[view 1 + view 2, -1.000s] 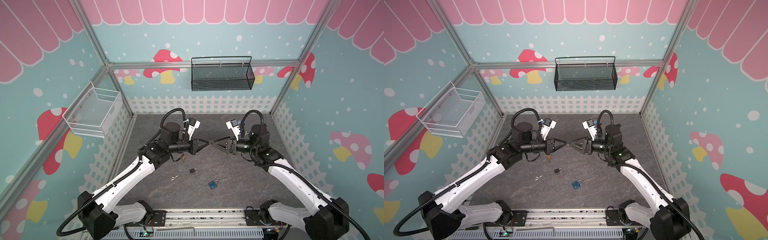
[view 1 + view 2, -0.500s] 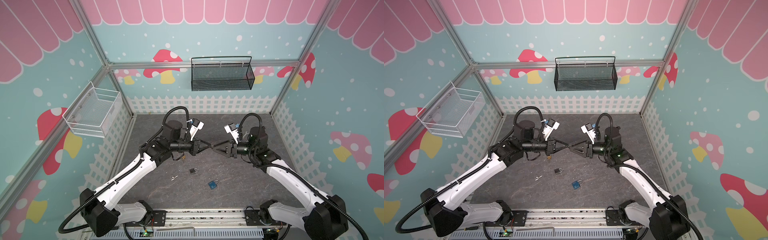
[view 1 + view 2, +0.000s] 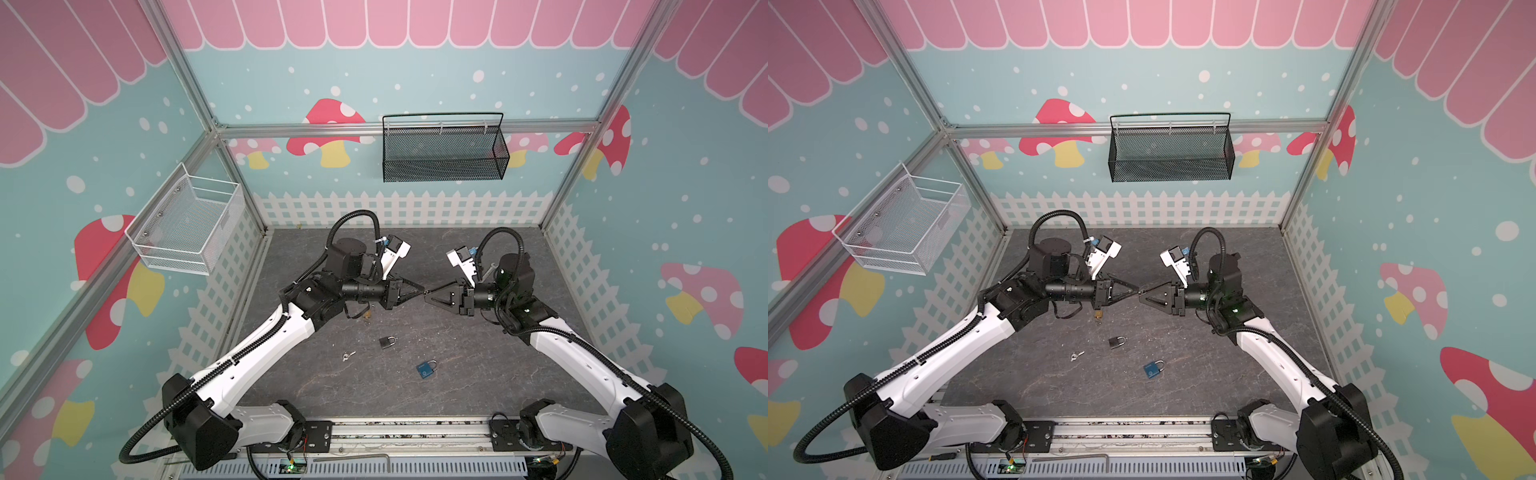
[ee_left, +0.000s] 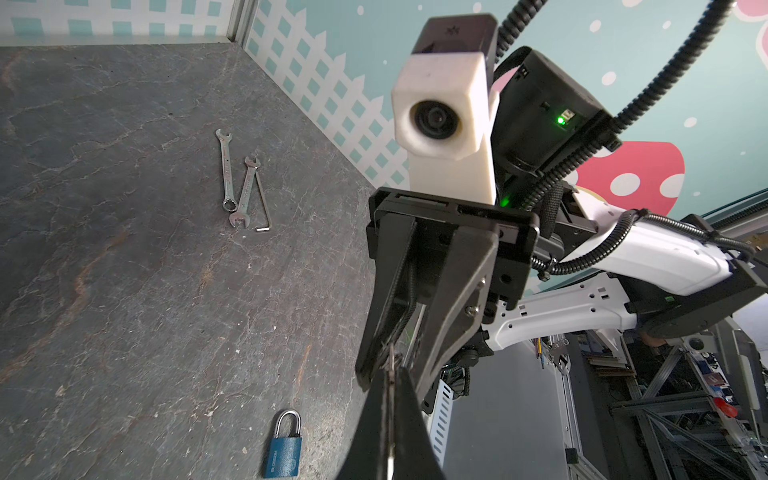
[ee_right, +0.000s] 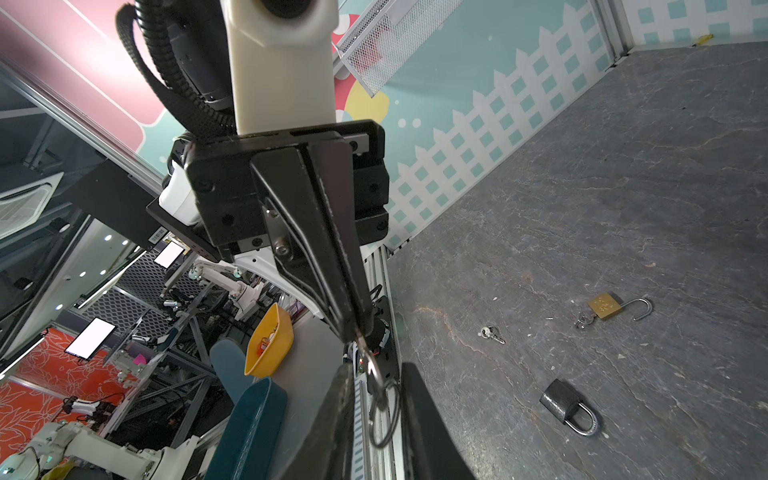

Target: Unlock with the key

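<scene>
Above the middle of the table my left gripper (image 3: 419, 290) is shut on a small metal key (image 4: 391, 365), which sticks out past its fingertips. The key's wire ring (image 5: 382, 409) hangs between the fingers of my right gripper (image 5: 376, 415), which still stand apart on either side of it. In both top views the two grippers meet tip to tip, with the right gripper (image 3: 429, 293) facing the left. On the table below lie a black padlock (image 3: 387, 341), shut, a blue padlock (image 3: 426, 370), shut, and a brass padlock (image 5: 606, 306) with its shackle open.
A loose small key (image 3: 348, 355) lies left of the black padlock. Two wrenches (image 4: 237, 178) and a hex key (image 4: 262, 203) lie near the right wall. A black wire basket (image 3: 442, 147) hangs on the back wall and a white basket (image 3: 187, 226) on the left wall.
The two grippers have come together above the table's middle. My right gripper's fingers have narrowed around the key end held by my left gripper.
</scene>
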{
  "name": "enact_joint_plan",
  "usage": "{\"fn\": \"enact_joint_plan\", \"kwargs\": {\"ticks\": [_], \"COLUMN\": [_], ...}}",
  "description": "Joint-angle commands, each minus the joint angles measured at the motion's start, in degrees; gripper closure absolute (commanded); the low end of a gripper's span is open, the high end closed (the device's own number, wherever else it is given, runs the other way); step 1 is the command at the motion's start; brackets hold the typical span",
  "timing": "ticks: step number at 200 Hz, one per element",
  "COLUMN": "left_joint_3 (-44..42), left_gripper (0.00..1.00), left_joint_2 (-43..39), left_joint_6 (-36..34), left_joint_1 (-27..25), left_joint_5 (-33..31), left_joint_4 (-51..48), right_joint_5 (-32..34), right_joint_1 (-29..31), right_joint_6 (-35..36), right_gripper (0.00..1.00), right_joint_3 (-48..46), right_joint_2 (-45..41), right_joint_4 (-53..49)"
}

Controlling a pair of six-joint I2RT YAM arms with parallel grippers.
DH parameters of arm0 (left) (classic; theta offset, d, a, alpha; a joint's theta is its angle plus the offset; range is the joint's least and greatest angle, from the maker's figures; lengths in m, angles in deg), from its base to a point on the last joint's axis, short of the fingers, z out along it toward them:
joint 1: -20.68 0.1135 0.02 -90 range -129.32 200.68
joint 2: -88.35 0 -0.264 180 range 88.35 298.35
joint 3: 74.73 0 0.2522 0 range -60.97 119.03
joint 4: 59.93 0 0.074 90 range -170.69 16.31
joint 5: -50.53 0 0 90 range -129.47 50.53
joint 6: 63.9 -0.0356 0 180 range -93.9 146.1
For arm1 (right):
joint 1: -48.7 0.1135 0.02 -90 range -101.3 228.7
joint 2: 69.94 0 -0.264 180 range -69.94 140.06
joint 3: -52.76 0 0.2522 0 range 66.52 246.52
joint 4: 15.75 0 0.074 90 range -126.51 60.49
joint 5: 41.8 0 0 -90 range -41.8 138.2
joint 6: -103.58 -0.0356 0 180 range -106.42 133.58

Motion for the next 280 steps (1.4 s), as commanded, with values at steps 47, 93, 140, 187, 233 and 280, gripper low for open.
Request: {"fn": "enact_joint_plan", "kwargs": {"ticks": [47,93,140,187,233,280], "left_joint_3": [1.8,2.0,2.5,3.6,3.9,4.2], "left_gripper": [1.0,1.0,1.0,1.0,1.0,1.0], "left_joint_2": [0.3,0.6,0.6,1.2,1.2,1.5], "left_joint_6": [-2.0,-2.6,-4.1,-5.7,-6.3,-6.1], "left_joint_1": [0.4,0.4,0.5,0.4,0.9,1.3], "left_joint_5": [1.8,1.8,2.3,3.3,2.9,2.7], "left_joint_4": [-0.9,-1.6,-3.6,-5.5,-6.4,-6.3], "right_joint_5": [-0.2,0.1,-0.2,-1.2,-1.4,-2.0], "right_joint_1": [-0.3,-0.2,-0.3,-0.3,-0.3,-0.3], "right_joint_6": [0.3,0.6,1.3,1.9,2.3,2.7], "right_gripper": [0.83,0.87,0.93,0.85,0.87,0.92], "right_joint_3": [-0.1,0.1,0.4,1.0,1.1,0.6], "right_joint_2": [-0.5,-0.6,-0.5,0.2,0.2,0.1], "right_joint_4": [2.6,2.7,2.6,2.1,2.0,1.9]}}
